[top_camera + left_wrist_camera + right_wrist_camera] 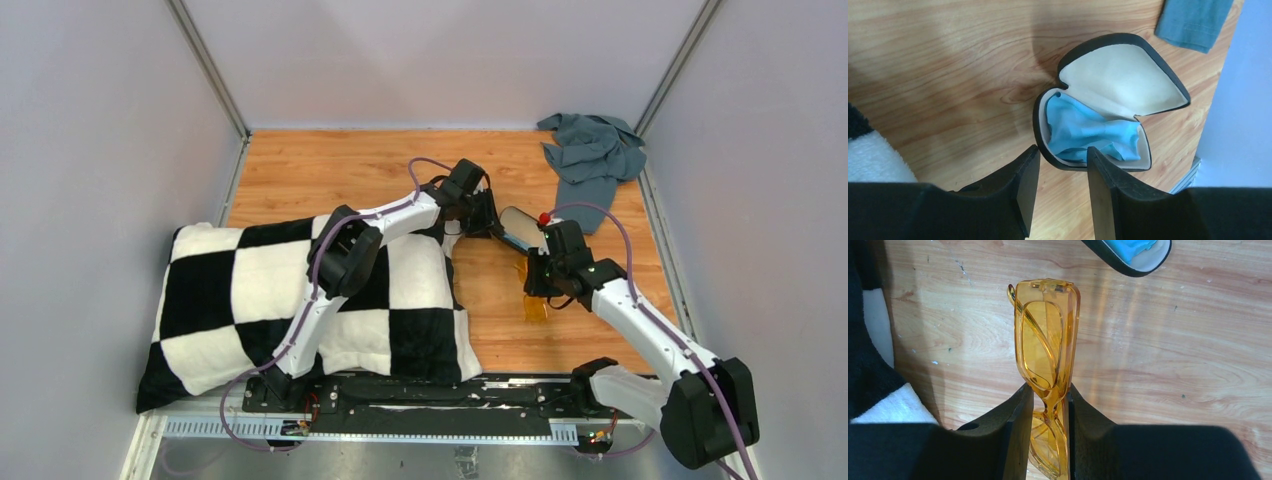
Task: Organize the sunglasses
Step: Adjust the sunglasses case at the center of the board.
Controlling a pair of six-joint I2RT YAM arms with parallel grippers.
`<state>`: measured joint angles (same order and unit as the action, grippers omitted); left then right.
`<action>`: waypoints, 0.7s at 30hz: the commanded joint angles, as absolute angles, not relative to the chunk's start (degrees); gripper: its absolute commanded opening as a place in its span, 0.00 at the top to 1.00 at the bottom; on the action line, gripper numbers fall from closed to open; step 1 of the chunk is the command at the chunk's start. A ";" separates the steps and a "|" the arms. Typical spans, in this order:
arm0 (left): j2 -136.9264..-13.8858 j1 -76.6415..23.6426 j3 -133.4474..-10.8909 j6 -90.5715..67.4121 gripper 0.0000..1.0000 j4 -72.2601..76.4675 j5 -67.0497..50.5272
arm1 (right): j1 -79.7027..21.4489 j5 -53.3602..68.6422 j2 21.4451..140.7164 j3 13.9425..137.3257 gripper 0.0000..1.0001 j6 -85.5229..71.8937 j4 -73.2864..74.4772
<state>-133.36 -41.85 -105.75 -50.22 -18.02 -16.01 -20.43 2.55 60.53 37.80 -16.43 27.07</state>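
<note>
Right pincer (1045,392) clenches the amber sunglasses (1048,330) at the bridge, just near the open glasses case (1120,75); left pincer (1062,157) hangs parted, empty. Bunched blue cloth (1088,130) inside could stop them seating, and that narrow grip may twist.

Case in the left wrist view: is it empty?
No, a crumpled blue cloth lies in the lower half of the open case.
</note>
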 commanded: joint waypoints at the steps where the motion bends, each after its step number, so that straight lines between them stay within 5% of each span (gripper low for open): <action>1: -134.27 -41.83 -104.30 -52.21 0.57 -15.92 -16.98 | -19.24 2.37 57.85 40.11 0.75 -15.34 30.15; 15: -136.52 -40.84 -104.27 -49.54 0.80 -13.11 -23.12 | -17.40 0.80 56.86 47.27 0.75 -10.77 33.30; 21: -136.93 -40.53 -105.53 -41.43 0.82 -17.79 -26.70 | -16.91 2.52 59.63 48.68 0.76 -8.69 32.85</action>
<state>-135.85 -40.95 -104.64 -48.07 -15.20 -22.35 -17.96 1.69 58.08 46.70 -11.51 31.38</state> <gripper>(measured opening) 0.185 0.314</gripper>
